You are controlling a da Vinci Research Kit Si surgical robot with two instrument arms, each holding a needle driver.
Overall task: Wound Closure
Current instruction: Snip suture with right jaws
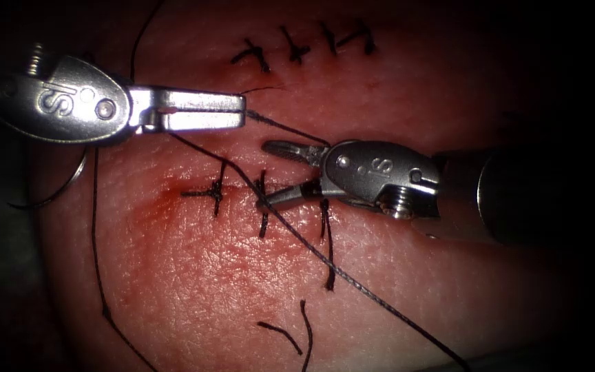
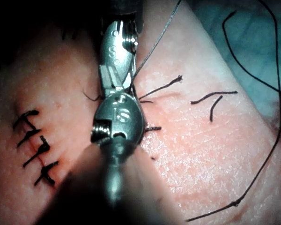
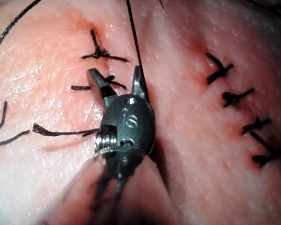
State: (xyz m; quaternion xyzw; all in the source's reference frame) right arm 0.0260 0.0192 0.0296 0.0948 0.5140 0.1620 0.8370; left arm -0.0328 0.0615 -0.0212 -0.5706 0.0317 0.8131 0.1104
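Lying nearest the endoscope, two short cut ends of thread (image 1: 290, 332) rest loose on the moist, pebbled tissue (image 1: 208, 275), below the right tool's jaws. A long dark braided thread (image 1: 352, 279) runs diagonally up from the near edge, passes by the tip of the right tool (image 1: 280, 172)'s lower jaw, and runs in under the jaws of the left tool (image 1: 242, 111). The right tool's slim, tapered metal jaws stand apart in a clear V; the thread lies outside the gap. Just beneath these jaws sits a row of dark stitches (image 1: 216, 191) crossing the cut, with red fluid (image 1: 173, 200) staining the tissue to their left. The left tool's flat polished jaws are closed together, pinching the thread at their tip. A curved needle (image 1: 60, 186) shows as a thin grey arc below the left tool's rounded wrist, off the tissue's left edge, held by neither tool and not in the tissue. Farthest, beyond both jaws, a second row of knotted stitches (image 1: 304, 47) lines the tissue.

The right wrist view shows the spread jaws (image 3: 117, 79) from behind, the thread (image 3: 133, 42) running past one of them. The left wrist view shows the right tool (image 2: 117, 89) over the stitches and thread (image 2: 271, 131) trailing off the tissue (image 2: 206, 154) onto a pale cloth (image 2: 248, 37).
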